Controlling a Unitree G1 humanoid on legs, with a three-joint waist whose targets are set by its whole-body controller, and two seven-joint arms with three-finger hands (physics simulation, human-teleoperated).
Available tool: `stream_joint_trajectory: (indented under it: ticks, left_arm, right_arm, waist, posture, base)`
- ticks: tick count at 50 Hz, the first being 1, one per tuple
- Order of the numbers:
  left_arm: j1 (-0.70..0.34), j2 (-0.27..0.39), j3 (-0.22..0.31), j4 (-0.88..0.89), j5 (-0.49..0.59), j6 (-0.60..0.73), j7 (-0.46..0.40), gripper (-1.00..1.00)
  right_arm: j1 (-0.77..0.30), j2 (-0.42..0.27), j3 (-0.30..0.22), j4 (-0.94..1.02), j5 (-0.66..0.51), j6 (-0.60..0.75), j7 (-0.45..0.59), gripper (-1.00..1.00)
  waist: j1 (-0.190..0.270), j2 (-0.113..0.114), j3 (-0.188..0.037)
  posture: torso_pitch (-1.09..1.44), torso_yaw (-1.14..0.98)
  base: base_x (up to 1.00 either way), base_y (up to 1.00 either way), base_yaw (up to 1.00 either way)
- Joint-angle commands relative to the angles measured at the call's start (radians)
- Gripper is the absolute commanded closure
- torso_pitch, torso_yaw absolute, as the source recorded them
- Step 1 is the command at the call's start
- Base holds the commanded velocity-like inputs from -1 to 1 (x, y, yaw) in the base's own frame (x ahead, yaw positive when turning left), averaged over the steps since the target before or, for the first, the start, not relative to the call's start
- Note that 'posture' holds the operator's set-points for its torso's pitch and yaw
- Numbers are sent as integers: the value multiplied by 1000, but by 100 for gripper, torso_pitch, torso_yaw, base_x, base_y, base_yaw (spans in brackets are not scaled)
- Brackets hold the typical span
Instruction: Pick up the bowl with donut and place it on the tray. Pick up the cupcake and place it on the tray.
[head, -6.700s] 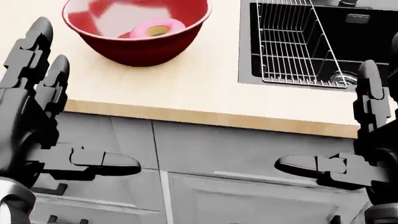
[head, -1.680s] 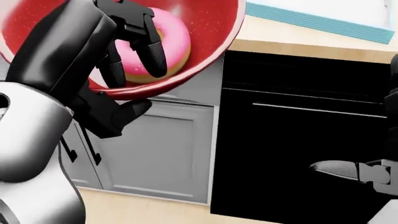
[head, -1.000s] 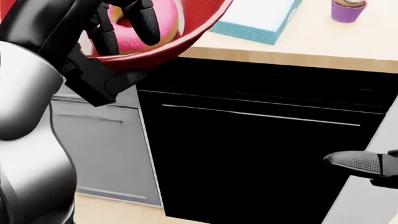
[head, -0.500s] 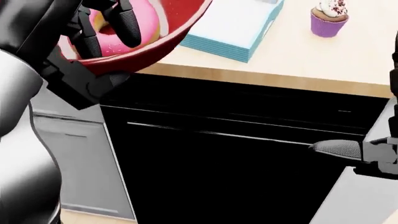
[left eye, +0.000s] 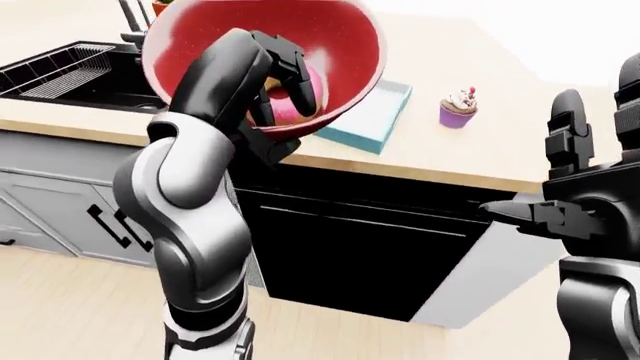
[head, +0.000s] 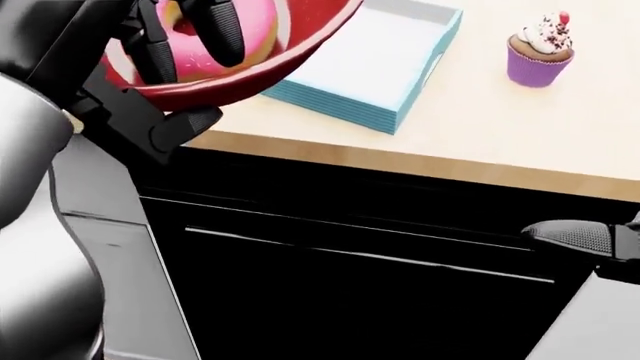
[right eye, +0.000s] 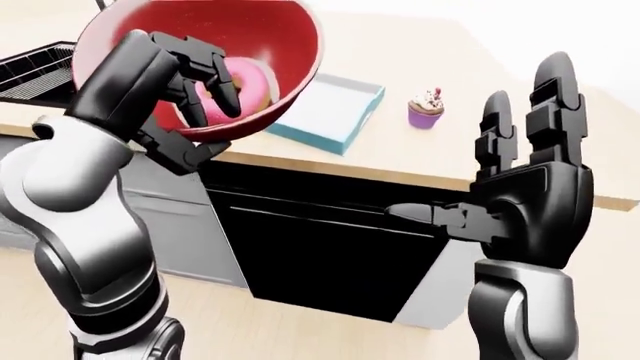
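Note:
My left hand (left eye: 285, 120) is shut on the rim of the red bowl (left eye: 345, 52), fingers inside and thumb under it. It holds the bowl tilted in the air above the counter's edge, with the pink donut (head: 255, 30) inside against my fingers. The teal tray (head: 385, 64) with a white floor lies on the counter just right of and partly under the bowl. The cupcake (head: 541, 51), white frosting in a purple wrapper, stands upright on the counter right of the tray. My right hand (right eye: 470, 165) is open and empty, held before the counter below the cupcake.
A black dishwasher front (left eye: 350, 247) sits under the light wooden counter (left eye: 490, 154). A black sink with a wire rack (left eye: 60, 71) is at the left. Grey cabinets (left eye: 50, 210) and a wooden floor lie below.
The bowl stood on the counter with both hands open; now my left hand holds it aloft. The camera has moved right along the counter, bringing tray and cupcake into view.

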Motion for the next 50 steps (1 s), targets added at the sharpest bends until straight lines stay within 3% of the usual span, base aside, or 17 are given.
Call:
stream_joint_trajectory:
  ticks: [1, 8, 12, 14, 16, 20, 24, 26, 28, 32, 35, 38, 39, 43, 45, 47, 50]
  left_arm:
    - [-27, 1, 7, -22, 10, -11, 19, 100]
    - [-30, -2, 6, -24, 14, -11, 16, 100]
    - [-28, -4, 6, -23, 14, -13, 17, 100]
    - [-27, -5, 6, -24, 15, -13, 18, 100]
    - [-29, -5, 6, -25, 16, -13, 18, 100]
    - [-37, -3, 7, -33, 21, -6, 7, 100]
    - [-34, -3, 8, -33, 21, -9, 8, 100]
    - [-35, -4, 7, -31, 20, -10, 9, 100]
    - [-35, -3, 7, -30, 20, -10, 10, 100]
    - [-34, -5, 6, -33, 23, -9, 6, 100]
    - [-30, -4, 8, -33, 20, -11, 9, 100]
    - [-32, 0, 10, -34, 20, -10, 5, 100]
    - [-33, 0, 10, -35, 21, -8, 3, 100]
    - [-32, 0, 9, -34, 20, -10, 5, 100]
    - [-35, 0, 9, -33, 21, -9, 3, 100]
    - [-35, 0, 9, -33, 20, -10, 4, 100]
    - [-31, -2, 7, -34, 21, -11, 4, 100]
  right_arm:
    - [-12, -10, -4, -21, 4, -24, 5, -100]
    - [-8, -9, -3, -22, 4, -28, 4, -100]
    - [-2, -6, -4, -27, 6, -30, 4, -100]
    - [0, -4, -4, -28, 9, -30, 3, -100]
    - [1, -3, -8, -26, 15, -29, -1, -100]
    - [2, -2, -8, -25, 13, -33, -6, -100]
    - [3, -3, -9, -26, 18, -30, -10, -100]
    - [7, -2, -13, -24, 23, -34, -7, -100]
    - [11, -2, -14, -22, 23, -37, -6, -100]
    - [14, -2, -11, -24, 21, -40, -4, -100]
    - [14, -2, -1, -29, 9, -39, 0, -100]
    - [12, 0, 4, -31, 2, -37, 4, -100]
    - [11, 1, 3, -31, 1, -38, 6, -100]
    - [0, -5, -4, -37, 12, -24, 3, -100]
    - [-2, -7, -4, -37, 12, -22, 2, -100]
    - [-4, -8, -5, -39, 15, -20, -1, -100]
    - [1, -7, -8, -41, 17, -23, 1, -100]
  waist:
    - [1, -8, -21]
    - [17, -32, 1]
    - [30, -84, 12]
    - [28, -146, -14]
    - [28, -132, 21]
    - [28, -121, 6]
    - [7, -26, -4]
    - [2, -29, -32]
    - [3, 5, -11]
    - [15, -11, -22]
    - [24, -51, 9]
    - [29, -145, -10]
    - [23, -93, 10]
    - [19, -62, -2]
    - [10, -61, -35]
    - [4, -57, 9]
    - [8, -56, 13]
  posture:
    - [0, 0]
    - [0, 0]
    - [0, 0]
    - [0, 0]
    - [0, 0]
    - [0, 0]
    - [0, 0]
    - [0, 0]
    - [0, 0]
    - [0, 0]
    - [0, 0]
    - [0, 0]
    - [0, 0]
    - [0, 0]
    - [0, 0]
    - [0, 0]
    - [0, 0]
  base:
    - [15, 0, 0]
    - [25, 0, 0]
    - [49, 0, 0]
    - [50, 0, 0]
    - [14, 0, 0]
    - [0, 0, 0]
    - [0, -3, -10]
    - [0, 0, -63]
    - [0, 0, -80]
    - [0, 0, -72]
    - [0, 0, 0]
    - [0, 0, 0]
    - [0, 0, 0]
    - [0, 0, 0]
    - [9, 0, 0]
    - [34, 0, 0]
    - [45, 0, 0]
